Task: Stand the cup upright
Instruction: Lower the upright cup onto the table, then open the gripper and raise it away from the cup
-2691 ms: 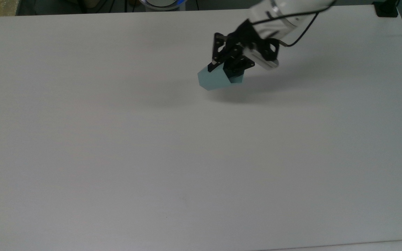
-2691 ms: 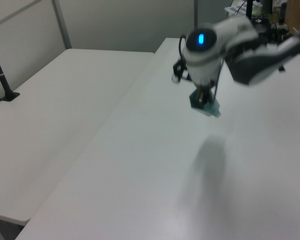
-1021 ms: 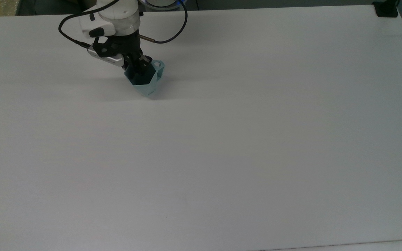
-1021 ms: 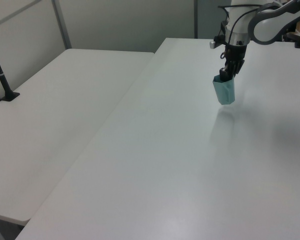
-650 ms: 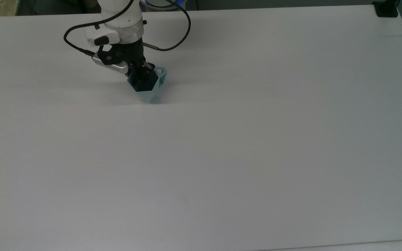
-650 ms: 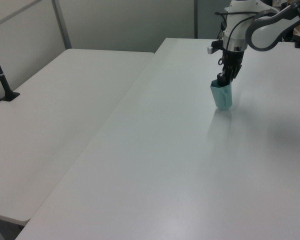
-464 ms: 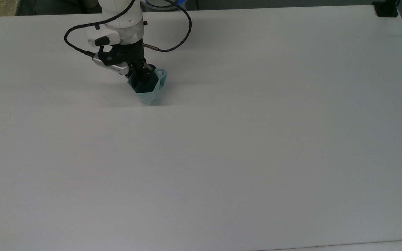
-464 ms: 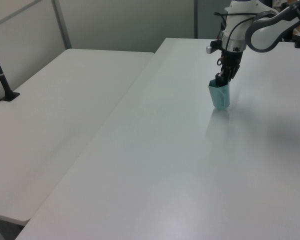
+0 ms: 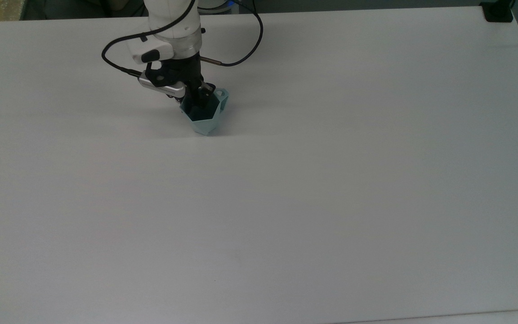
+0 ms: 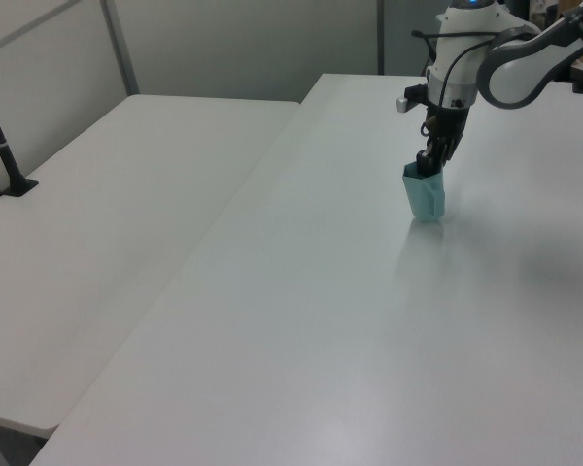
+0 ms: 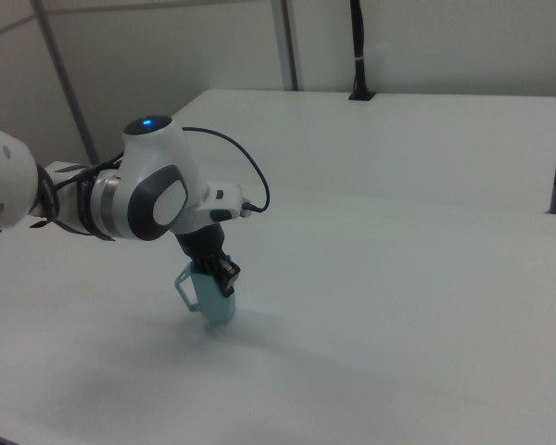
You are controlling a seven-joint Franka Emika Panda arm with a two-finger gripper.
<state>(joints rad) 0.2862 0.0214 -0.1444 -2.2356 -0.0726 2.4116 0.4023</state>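
In the top view, the cup (image 9: 206,115) stands mouth up on the tabletop (image 9: 331,180), upper left. The gripper (image 9: 199,100) has its jaws pinching the cup's rim. In the left view, the cup (image 10: 427,197) touches the tabletop. In the right view, its handle (image 11: 183,287) points left.

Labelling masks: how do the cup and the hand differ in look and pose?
Colour: the cup is pale teal, the hand black. Shape: the cup is faceted with a side handle; the hand is a thin clamp. Pose: the cup stands mouth up, base on the table; the hand reaches down from above into its mouth. Shared: they meet at the rim, which the hand grips.
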